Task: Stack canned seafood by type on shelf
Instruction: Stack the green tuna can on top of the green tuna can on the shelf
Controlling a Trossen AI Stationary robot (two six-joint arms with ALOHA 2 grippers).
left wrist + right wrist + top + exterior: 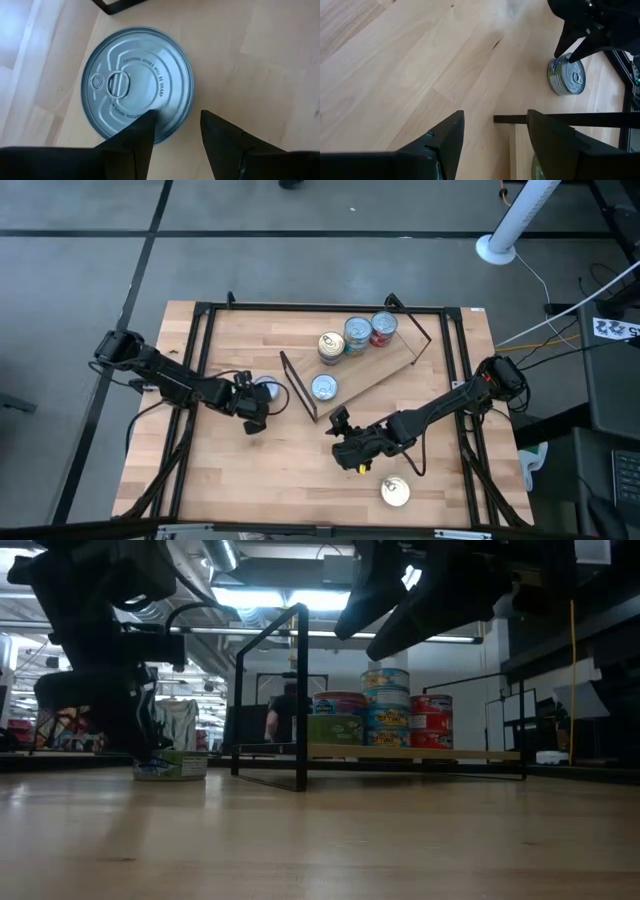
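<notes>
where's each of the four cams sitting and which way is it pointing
High view: above the table, looking straight down; both arms show, with the shelf between them.
Low view: at tabletop height, looking level across to the shelf and stacked tins; arms hang in from above.
Left wrist view: on the left arm, looking down at a tin; its own fingers show.
Right wrist view: on the right arm, facing the tabletop; its own fingers show.
Shared: both wrist views see the same tin.
</notes>
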